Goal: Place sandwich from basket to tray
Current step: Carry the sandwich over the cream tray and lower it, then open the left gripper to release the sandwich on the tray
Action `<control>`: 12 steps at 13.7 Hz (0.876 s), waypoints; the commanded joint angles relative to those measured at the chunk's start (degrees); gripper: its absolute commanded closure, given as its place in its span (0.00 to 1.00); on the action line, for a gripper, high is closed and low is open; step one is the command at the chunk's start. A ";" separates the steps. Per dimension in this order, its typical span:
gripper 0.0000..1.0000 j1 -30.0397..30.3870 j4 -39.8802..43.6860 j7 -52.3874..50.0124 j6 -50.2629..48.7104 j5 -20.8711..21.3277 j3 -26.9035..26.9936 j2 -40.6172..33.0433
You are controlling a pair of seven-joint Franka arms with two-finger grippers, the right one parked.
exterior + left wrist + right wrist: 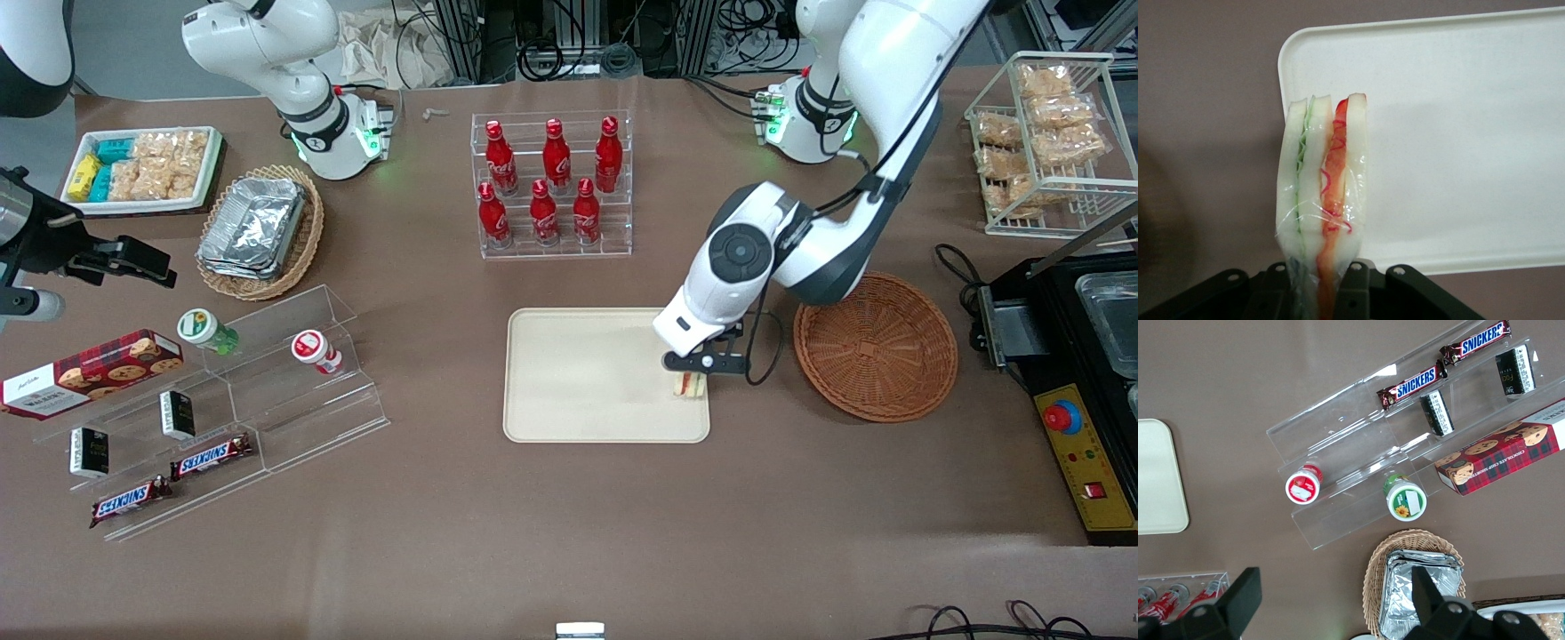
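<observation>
The sandwich [688, 384] is a wrapped wedge of white bread with green and red-orange filling. It hangs in my gripper [692, 377] over the corner of the cream-beige tray [587, 373] nearest the basket. In the left wrist view the sandwich [1325, 193] stands between the black fingers [1355, 293], which are shut on it, with the tray [1458, 133] beneath. The round reddish-brown wicker basket [876, 347] lies empty beside the tray, toward the working arm's end. I cannot tell whether the sandwich touches the tray.
A clear rack of red cola bottles [551, 187] stands farther from the front camera than the tray. A tan basket with foil containers [260, 229], a clear stepped display with snacks [222, 409] and a white snack tray [142, 169] lie toward the parked arm's end. A wire rack [1045, 147] and black box [1076, 373] are past the basket.
</observation>
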 commanded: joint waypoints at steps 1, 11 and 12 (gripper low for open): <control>1.00 0.05 4.50 -1.89 -0.40 3.12 -0.46 5.25; 0.25 -1.09 6.00 -6.19 2.41 9.01 -0.55 11.86; 0.00 -1.09 5.92 -6.37 2.50 9.71 -0.55 11.95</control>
